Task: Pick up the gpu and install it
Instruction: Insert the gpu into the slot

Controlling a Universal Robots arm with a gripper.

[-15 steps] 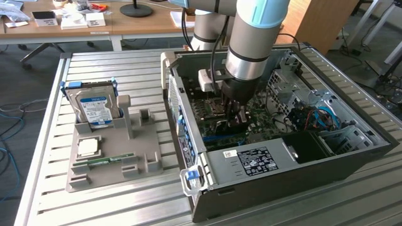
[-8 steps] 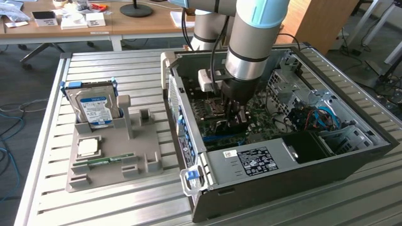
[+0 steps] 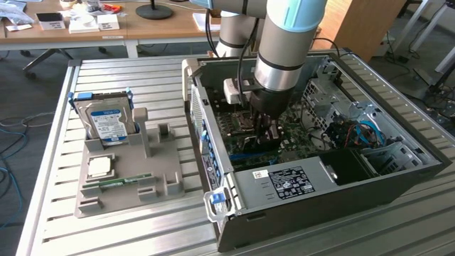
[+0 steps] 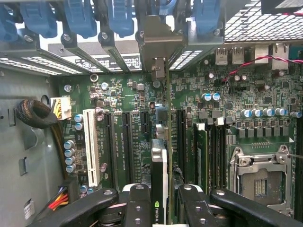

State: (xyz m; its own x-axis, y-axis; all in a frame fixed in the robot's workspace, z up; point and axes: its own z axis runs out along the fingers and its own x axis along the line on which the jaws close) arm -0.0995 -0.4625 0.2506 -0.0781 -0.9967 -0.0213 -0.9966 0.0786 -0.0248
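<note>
My gripper (image 3: 265, 134) is lowered into the open computer case (image 3: 398, 176), just above the motherboard (image 3: 299, 141). It is shut on the gpu (image 4: 160, 163), which stands on edge between the black fingers (image 4: 137, 203). In the wrist view the card runs along the long expansion slots, and its silver bracket (image 4: 154, 45) reaches the rear slot openings under the blue latches (image 4: 118, 19). In the exterior view the gpu (image 3: 257, 144) is a dark card below the gripper. Whether its lower edge sits in a slot, I cannot tell.
A grey parts holder (image 3: 167, 160) on the slatted table at the exterior view's left carries a hard drive (image 3: 106, 120), a processor (image 3: 99, 166) and a memory stick (image 3: 124, 180). Inside the case are a power supply (image 3: 284, 184), cables (image 3: 359, 133), a white slot (image 4: 92, 151) and the processor socket (image 4: 260, 182).
</note>
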